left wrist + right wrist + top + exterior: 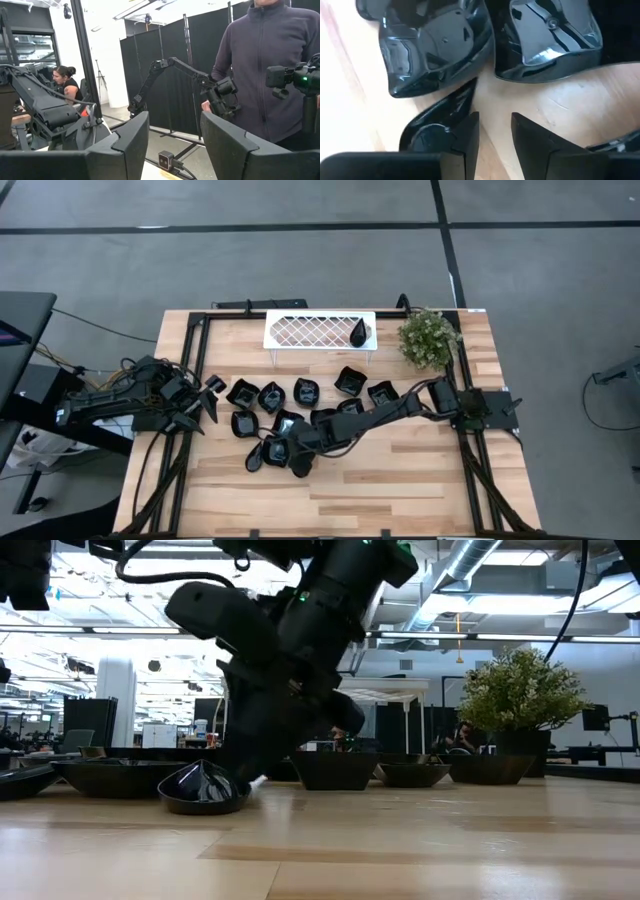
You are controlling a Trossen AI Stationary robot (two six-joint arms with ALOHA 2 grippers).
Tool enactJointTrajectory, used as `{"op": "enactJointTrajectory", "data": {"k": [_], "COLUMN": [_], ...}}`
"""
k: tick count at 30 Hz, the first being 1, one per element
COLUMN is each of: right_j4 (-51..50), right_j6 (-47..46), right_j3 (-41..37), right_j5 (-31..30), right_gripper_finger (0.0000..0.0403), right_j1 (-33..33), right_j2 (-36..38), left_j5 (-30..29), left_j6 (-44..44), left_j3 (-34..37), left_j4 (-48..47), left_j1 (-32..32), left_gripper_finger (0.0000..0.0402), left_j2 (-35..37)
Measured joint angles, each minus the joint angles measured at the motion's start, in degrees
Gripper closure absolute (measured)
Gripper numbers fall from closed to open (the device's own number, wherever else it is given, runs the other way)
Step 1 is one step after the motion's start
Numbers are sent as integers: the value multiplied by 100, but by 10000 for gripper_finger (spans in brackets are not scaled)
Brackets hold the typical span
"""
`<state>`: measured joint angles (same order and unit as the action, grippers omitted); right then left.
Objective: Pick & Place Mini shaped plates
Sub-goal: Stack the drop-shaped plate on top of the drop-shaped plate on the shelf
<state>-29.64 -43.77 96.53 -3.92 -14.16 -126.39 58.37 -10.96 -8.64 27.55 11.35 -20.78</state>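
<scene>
Several glossy black mini shaped plates (300,392) lie in a cluster on the wooden table, bottoms on the wood. One teardrop plate (357,333) rests in the white lattice tray (300,330). My right gripper (495,132) slants down over the cluster's near left part, open, with bare wood between its fingers. One finger (462,132) stands over the rim of a leaf-shaped plate (432,122), which lies flat on the table (203,790). My left gripper (175,140) waits open at the table's left edge (213,387), pointing level. My right gripper comes from above, slanting toward the table's left. One finger stands over the rim (455,107) of the leaf-shaped plate; whether it touches I cannot tell, since the finger hides the spot. The plate lies on the table, with nothing between the fingers.
Two more plates (435,45) (550,35) lie just beyond the right fingertips. A green plant (430,337) stands at the far right, beside the tray. Black frame rails (185,430) run along the table's sides. A person (270,65) stands in the room beyond the table.
</scene>
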Motion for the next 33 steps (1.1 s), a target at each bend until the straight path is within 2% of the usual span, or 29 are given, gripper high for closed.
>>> {"op": "enactJointTrajectory", "data": {"k": [3, 12, 17, 33], "right_j4": [-321, -331, -488, -488], "right_j6": [17, 232, 236, 338], "right_j3": [140, 502, 503, 392], "right_j5": [-6, -9, 230, 249], "right_gripper_finger": [294, 294, 294, 294], "right_j1": [18, 48, -68, -255], "right_j2": [0, 7, 7, -33], "left_j5": [0, 0, 0, 0], "left_j6": [0, 0, 0, 0], "left_j3": [0, 0, 0, 0], "left_j4": [-2, 0, -2, 0], "left_j1": [-2, -2, 0, 0], "left_gripper_finger": [219, 219, 219, 219], "left_j2": [0, 0, 0, 0]}}
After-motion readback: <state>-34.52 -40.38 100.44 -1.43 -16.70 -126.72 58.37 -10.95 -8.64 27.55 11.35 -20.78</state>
